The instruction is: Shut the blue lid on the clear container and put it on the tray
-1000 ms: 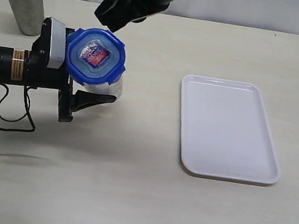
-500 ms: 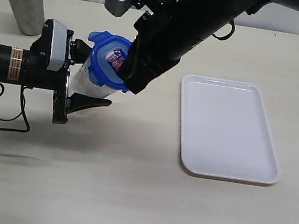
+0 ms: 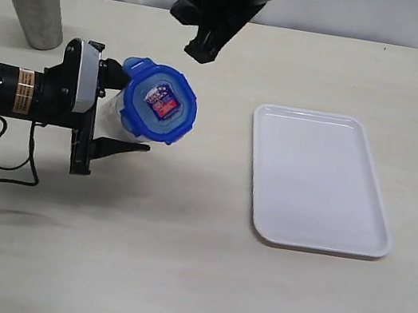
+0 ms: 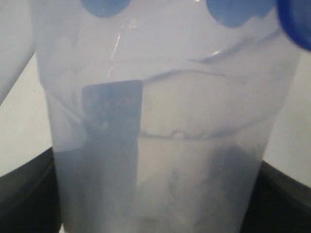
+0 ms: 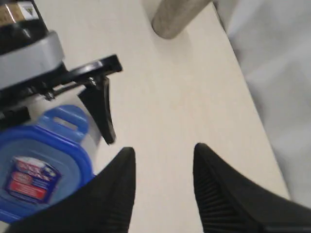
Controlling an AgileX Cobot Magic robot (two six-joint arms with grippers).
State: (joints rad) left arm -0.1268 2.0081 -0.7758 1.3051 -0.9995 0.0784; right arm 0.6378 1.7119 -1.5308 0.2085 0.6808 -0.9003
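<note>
Right claw (image 5: 164,155) higher over beige table (image 3: 174,264)

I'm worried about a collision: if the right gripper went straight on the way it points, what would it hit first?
Probably the bare table, passing beside the blue lid; the metal cup stands farther along. Depth is unclear.

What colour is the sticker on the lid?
The sticker is red and white on the blue lid; exterior view shows it best.
</note>
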